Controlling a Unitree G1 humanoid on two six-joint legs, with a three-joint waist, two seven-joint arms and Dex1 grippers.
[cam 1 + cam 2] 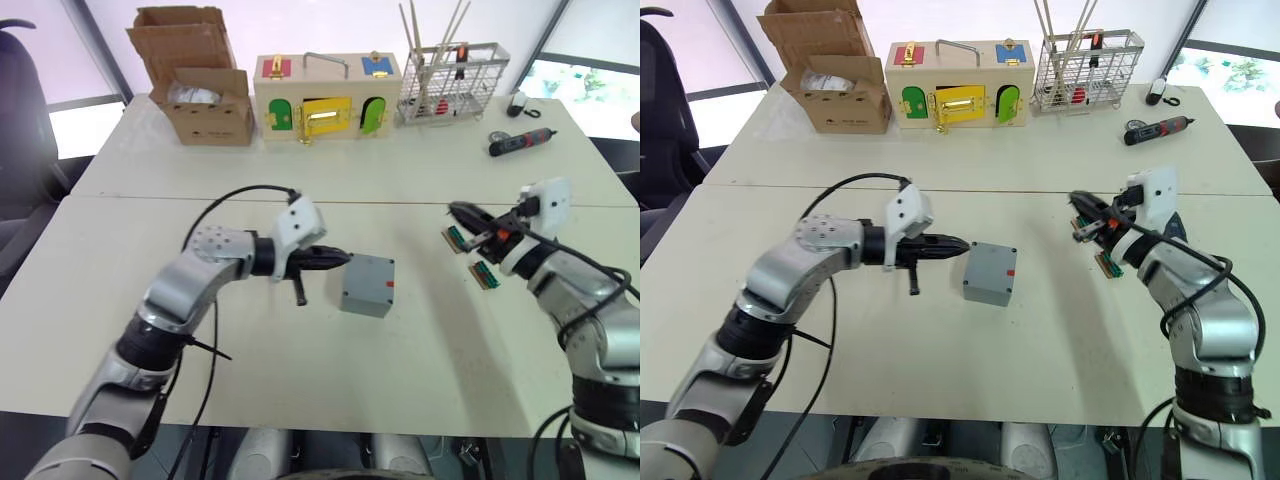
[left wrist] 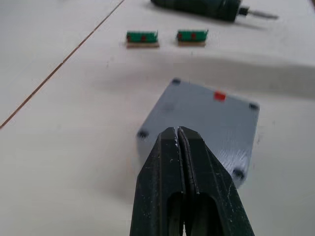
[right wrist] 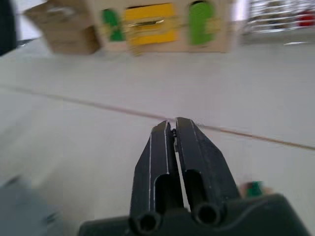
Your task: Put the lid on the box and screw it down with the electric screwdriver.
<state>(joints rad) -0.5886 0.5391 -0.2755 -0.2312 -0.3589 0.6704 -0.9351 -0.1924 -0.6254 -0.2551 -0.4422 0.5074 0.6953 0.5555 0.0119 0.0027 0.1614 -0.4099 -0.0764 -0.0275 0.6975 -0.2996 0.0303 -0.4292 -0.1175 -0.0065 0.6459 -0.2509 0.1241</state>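
The grey box (image 1: 367, 290) stands mid-table with a small red mark near its right edge. The lid (image 2: 197, 123) appears to lie on it, showing a screw hole at each corner. My left gripper (image 1: 346, 259) is shut and empty, its tips right at the box's upper left edge. My right gripper (image 1: 453, 208) is also shut, on a small screw; it hovers to the right of the box and points left. The electric screwdriver (image 2: 202, 7), thick and black with a thin metal bit, lies on the table beyond the box in the left wrist view.
Two small green terminal blocks (image 1: 459, 238) lie under my right gripper. Along the far edge stand a cardboard box (image 1: 205, 105), a wooden box with coloured doors (image 1: 327, 100) and a wire basket (image 1: 452, 80). A black-and-red screwdriver (image 1: 520, 141) lies far right.
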